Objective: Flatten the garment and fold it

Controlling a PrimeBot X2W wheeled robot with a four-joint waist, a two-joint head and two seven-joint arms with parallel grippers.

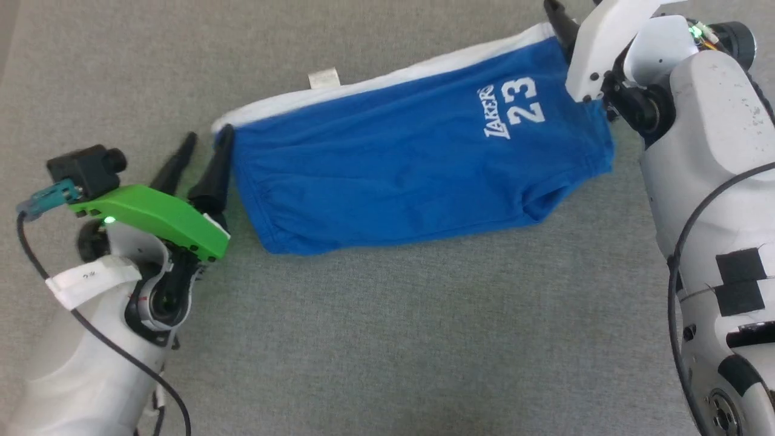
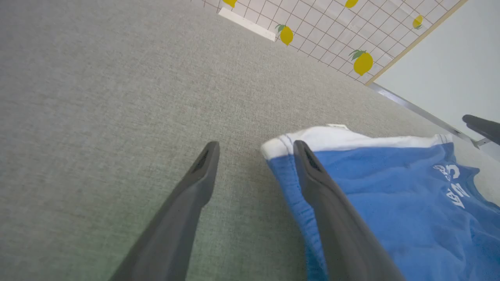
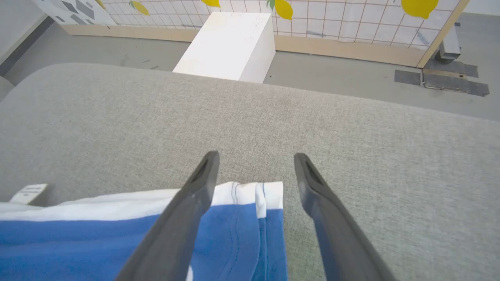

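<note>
The blue shorts point(image 1: 393, 157) lie spread on the grey cloth surface, white waistband point(image 1: 387, 79) along the far edge, white "LAKERS 23" print point(image 1: 514, 106) near the right end, small white tag point(image 1: 324, 79) sticking out beyond the band. My left gripper point(image 1: 206, 142) stands open at the shorts' left waistband corner point(image 2: 281, 146), one finger over the fabric edge, the other on bare surface. My right gripper point(image 3: 256, 160) is open over the right waistband corner point(image 3: 258, 195), which lies between its fingers; in the head view its white housing covers that corner.
The grey padded surface point(image 1: 387, 333) stretches wide in front of the shorts. Beyond its far edge stands a white box point(image 3: 230, 45) on the floor, before a tiled wall panel with lemon prints point(image 2: 363, 62).
</note>
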